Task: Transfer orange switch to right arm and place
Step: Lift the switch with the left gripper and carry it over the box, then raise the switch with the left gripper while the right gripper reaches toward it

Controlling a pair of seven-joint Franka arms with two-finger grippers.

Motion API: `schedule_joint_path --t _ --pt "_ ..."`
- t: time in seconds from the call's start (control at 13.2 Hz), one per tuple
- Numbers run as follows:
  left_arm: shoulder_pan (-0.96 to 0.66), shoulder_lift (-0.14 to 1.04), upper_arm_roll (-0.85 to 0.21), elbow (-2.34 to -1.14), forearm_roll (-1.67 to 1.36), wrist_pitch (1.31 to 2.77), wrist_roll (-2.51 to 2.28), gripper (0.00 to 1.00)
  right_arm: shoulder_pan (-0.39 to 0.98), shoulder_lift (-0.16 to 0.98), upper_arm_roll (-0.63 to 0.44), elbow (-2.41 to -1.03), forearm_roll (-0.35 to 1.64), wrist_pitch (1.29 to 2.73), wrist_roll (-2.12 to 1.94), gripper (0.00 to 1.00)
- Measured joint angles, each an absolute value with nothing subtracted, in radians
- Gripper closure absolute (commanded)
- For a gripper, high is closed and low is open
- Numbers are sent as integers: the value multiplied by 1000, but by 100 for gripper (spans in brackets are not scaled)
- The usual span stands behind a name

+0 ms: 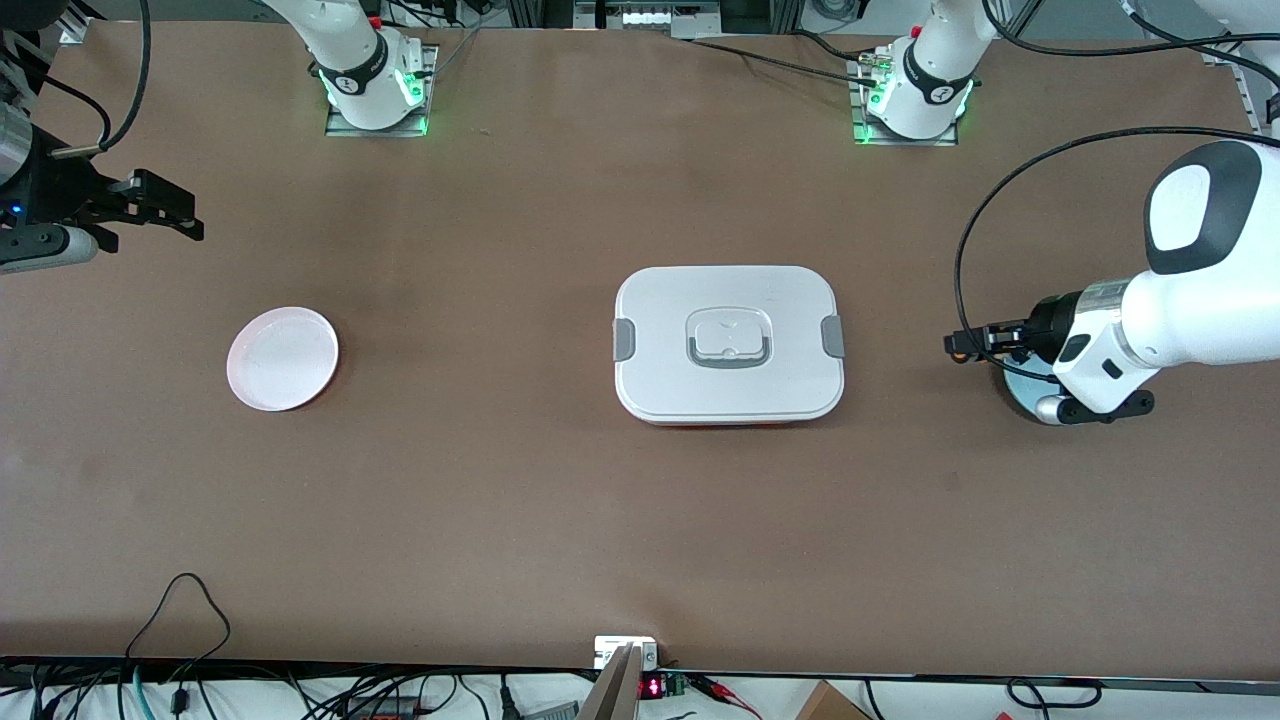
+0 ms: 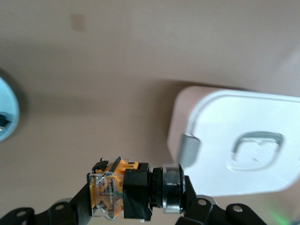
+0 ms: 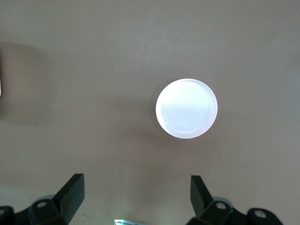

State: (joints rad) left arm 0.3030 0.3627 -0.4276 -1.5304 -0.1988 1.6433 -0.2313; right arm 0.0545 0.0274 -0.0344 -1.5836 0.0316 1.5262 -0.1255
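Item: small black-bodied orange switch (image 2: pixel 123 192), clamped in the left claw (image 1: pixel 968 345) above the tabletop (image 1: pixel 520 500) toward the left arm's end, beside the closed white rectangular lidded box (image 1: pixel 728 343) at mid-tabletop. The right claw (image 3: pixel 136 192) waits with fingers apart over the right arm's end, above the round white plate (image 1: pixel 283 358). Handover advice: meet over bare tabletop, present the protruding end, release only after the right claw closes.

You see the blue plate (image 2: pixel 5 115) only partly, cut by the left wrist view's edge. The left gripper (image 1: pixel 968 345) covers most of the orange switch (image 1: pixel 957 352) beside the white box (image 1: pixel 728 344).
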Motion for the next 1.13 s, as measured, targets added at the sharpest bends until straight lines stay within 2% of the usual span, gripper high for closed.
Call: schedule_joint_path --t 0.3,0.61,0.83,1.13 --pt "300 363 -510 -1531 -292 1638 -72 79 54 27 -35 -1584 31 1527 -125 0" --pt "296 368 -529 -1534 -491 1641 128 80 55 32 -35 -1584 31 1528 -125 0" --pt "290 384 -581 -1539 -603 1714 345 79 55 32 -32 -1569 32 1533 -125 0" --pt "265 439 -597 -1547 -849 1827 664 79 64 36 -24 -1566 32 1531 -125 0"
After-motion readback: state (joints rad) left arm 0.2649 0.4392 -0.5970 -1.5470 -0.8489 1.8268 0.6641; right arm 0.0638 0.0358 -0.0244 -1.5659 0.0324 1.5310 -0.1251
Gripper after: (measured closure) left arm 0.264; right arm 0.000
